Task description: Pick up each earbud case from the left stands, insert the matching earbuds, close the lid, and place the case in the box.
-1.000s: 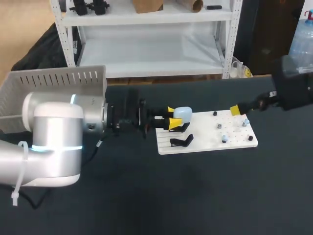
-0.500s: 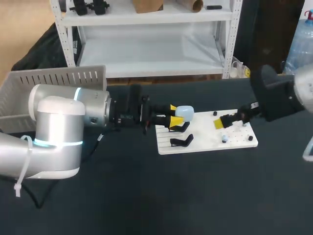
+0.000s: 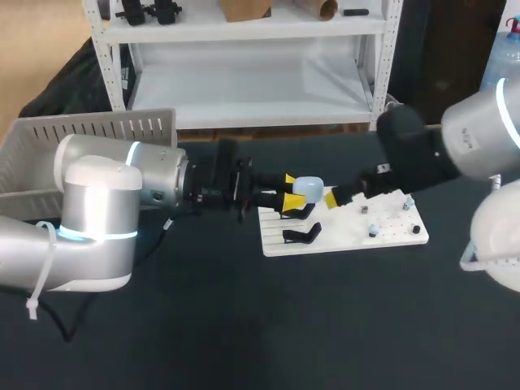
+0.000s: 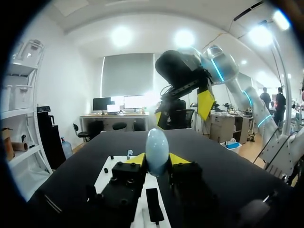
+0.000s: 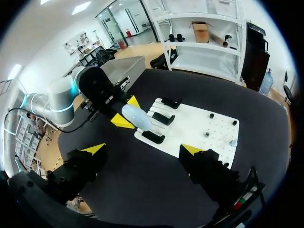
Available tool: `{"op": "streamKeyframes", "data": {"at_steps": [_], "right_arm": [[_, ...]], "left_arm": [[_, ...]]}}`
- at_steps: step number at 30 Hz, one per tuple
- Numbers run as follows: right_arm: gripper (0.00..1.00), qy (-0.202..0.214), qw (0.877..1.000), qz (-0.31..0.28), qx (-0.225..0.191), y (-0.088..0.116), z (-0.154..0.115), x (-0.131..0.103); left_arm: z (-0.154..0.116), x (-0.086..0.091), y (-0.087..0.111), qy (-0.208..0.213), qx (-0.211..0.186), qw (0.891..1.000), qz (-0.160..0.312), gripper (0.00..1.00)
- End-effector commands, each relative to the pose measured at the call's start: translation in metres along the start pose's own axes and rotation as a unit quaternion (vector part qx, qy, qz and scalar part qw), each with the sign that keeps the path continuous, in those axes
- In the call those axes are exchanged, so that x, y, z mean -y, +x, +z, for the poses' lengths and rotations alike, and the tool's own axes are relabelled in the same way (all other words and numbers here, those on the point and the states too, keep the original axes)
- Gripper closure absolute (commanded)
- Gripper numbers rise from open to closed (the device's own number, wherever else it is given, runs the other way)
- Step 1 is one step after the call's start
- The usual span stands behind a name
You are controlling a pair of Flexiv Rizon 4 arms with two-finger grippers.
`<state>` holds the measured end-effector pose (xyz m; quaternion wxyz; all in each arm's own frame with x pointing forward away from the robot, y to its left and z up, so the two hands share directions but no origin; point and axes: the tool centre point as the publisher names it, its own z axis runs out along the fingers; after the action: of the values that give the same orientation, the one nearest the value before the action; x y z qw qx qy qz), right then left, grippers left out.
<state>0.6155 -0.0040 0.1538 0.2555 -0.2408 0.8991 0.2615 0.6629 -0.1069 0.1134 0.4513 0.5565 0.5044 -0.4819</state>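
Hidden / unclear:
- Grey slotted box [image 3: 91, 130] at table's far left: interior mostly behind the left arm, contents cannot be seen.
- Small items [image 3: 372, 231] on the right half of the white board [image 3: 341, 236]: too small to tell earbuds from pegs.
- Head view shows only one yellow tip of the right gripper [image 3: 331, 197]; the other is hidden.
- Earbud case [image 3: 305, 188]: lower part covered by the fingers in the left wrist view; lid seam not discernible, contents unknown.

Grip:
- Left gripper [image 4: 156, 160] clamps the pale blue earbud case from both sides, one yellow tip on each flank, case upright. Case sits above the board's left end, over the rear black stand [image 3: 303, 211]; the front black stand [image 3: 301, 235] is bare.
- Right gripper, seen in its own wrist view, has fingers spread wide and nothing between them; it hangs just beside the case, above the board
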Motion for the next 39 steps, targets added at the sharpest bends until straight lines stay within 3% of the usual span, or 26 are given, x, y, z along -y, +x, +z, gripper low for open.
{"op": "streamKeyframes", "data": {"at_steps": [1, 39], "right_arm": [[0.0, 0.002, 1.0, 0.002, -0.007, -0.008, 0.011, -0.002], [0.0, 0.011, 0.999, 0.019, -0.038, -0.018, 0.045, 0.012]], "left_arm": [[0.0, -0.002, 0.001, 0.003, 0.0, 1.0, -0.001, 1.0], [0.0, -0.002, 0.001, 0.003, 0.0, 1.0, -0.001, 1.0]]}}
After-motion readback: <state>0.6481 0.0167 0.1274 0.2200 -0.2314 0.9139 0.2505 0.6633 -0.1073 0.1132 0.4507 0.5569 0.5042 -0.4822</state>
